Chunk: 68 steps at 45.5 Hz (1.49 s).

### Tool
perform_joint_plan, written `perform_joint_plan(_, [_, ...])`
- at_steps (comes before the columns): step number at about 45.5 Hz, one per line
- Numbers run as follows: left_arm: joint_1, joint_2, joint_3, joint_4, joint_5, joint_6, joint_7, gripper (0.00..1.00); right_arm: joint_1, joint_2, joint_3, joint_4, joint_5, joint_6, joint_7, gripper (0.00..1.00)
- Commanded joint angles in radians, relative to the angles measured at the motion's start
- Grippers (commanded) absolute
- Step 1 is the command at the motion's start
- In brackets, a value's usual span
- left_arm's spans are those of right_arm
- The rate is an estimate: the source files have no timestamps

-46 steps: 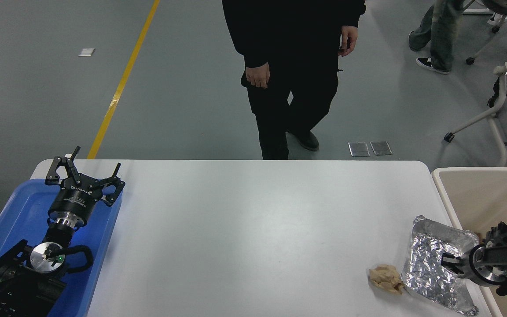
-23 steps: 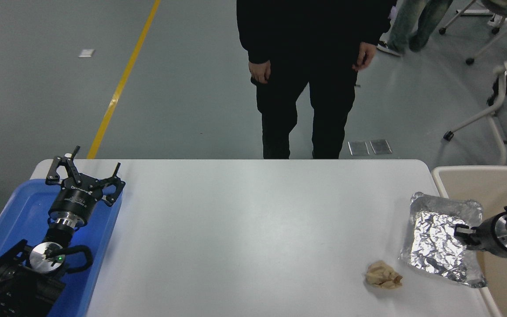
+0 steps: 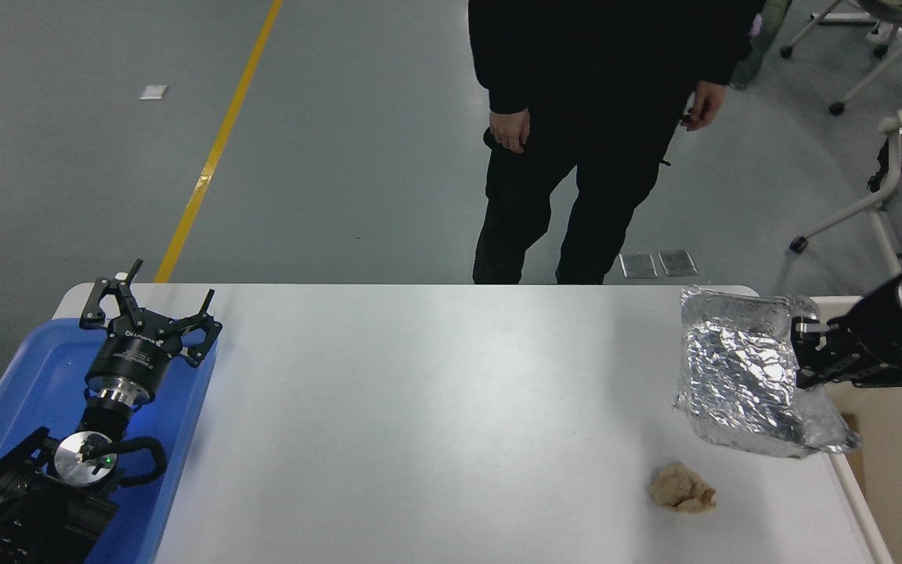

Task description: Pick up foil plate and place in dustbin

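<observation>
Because the right gripper [image 3: 805,354] is clenched on only the right rim of the foil plate [image 3: 737,368], which hangs lifted and tilted over the table's [image 3: 420,407] right edge beside the dustbin [image 3: 901,470], the thin foil could bend or tear free. It might then land on the table or catch the bin's rim (the left gripper [image 3: 149,313] sits spread over the blue tray [image 3: 36,368]).

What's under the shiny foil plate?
The foil plate hangs in the right end effector, lifted. Under it are the table's right edge and part of the dustbin. Whatever lies directly beneath is covered.
</observation>
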Motion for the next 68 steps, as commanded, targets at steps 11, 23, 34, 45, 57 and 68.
perform_joint_plan(11, [0.0,0.0,0.0,0.0,0.0,0.0,0.0,0.99,0.298,-0.029,-0.025,0.039,0.007,0.118,0.001,0.0])
perform_joint_plan(23, [0.0,0.0,0.0,0.0,0.0,0.0,0.0,0.99,0.289,-0.032,-0.096,-0.006,0.002,0.118,-0.001,0.0])
perform_joint_plan(34, [0.0,0.0,0.0,0.0,-0.001,0.0,0.0,0.99,0.114,-0.105,-0.197,-0.102,-0.008,-0.098,0.001,0.0])
perform_joint_plan(45, [0.001,0.0,0.0,0.0,0.0,0.0,0.0,0.99,-0.146,-0.194,-0.169,-0.233,-0.01,-0.267,0.002,0.0])
perform_joint_plan(57, [0.001,0.0,0.0,0.0,-0.001,0.0,-0.001,0.99,-0.623,-0.228,0.102,-0.472,-0.01,-0.407,0.016,0.0])
perform_joint_plan(68, [0.001,0.0,0.0,0.0,-0.001,0.0,-0.001,0.99,-0.988,-0.204,0.343,-0.7,-0.01,-0.508,0.048,0.0])
